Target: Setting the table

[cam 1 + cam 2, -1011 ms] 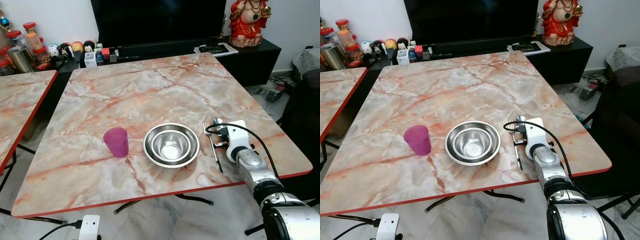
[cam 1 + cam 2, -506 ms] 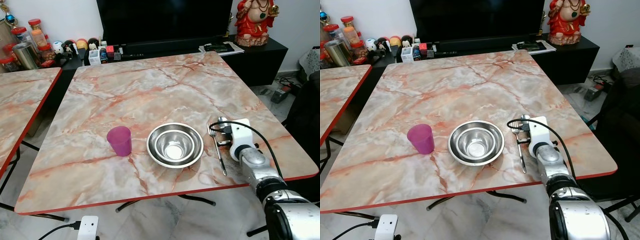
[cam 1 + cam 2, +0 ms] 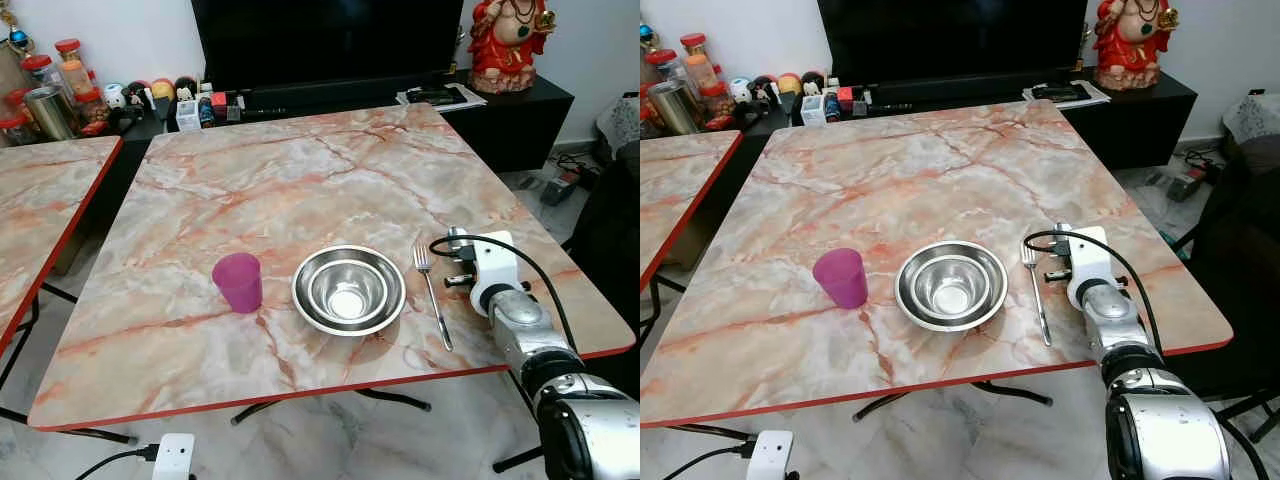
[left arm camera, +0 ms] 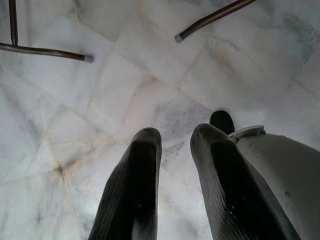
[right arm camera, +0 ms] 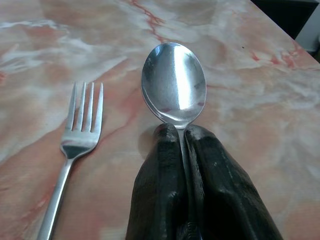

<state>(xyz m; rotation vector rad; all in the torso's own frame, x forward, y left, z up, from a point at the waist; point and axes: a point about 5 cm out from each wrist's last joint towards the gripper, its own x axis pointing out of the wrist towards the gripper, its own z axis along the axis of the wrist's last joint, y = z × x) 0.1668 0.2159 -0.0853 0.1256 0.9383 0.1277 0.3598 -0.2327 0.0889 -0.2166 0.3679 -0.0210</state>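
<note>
The left gripper hangs idle over the floor, fingers slightly apart and holding nothing. On the table, toward the near edge, a cup stands left of a bowl. Just right of the bowl lies a fork, tines toward the far edge. Beside it, by the right edge, the right gripper is clamped on a spoon, which seems to hover just above the tabletop.

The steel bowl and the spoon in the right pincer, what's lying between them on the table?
A fork lies between the bowl and the spoon held by the right pincer, flat on the table, tines pointing away from the robot. The left eye view shows it.
</note>
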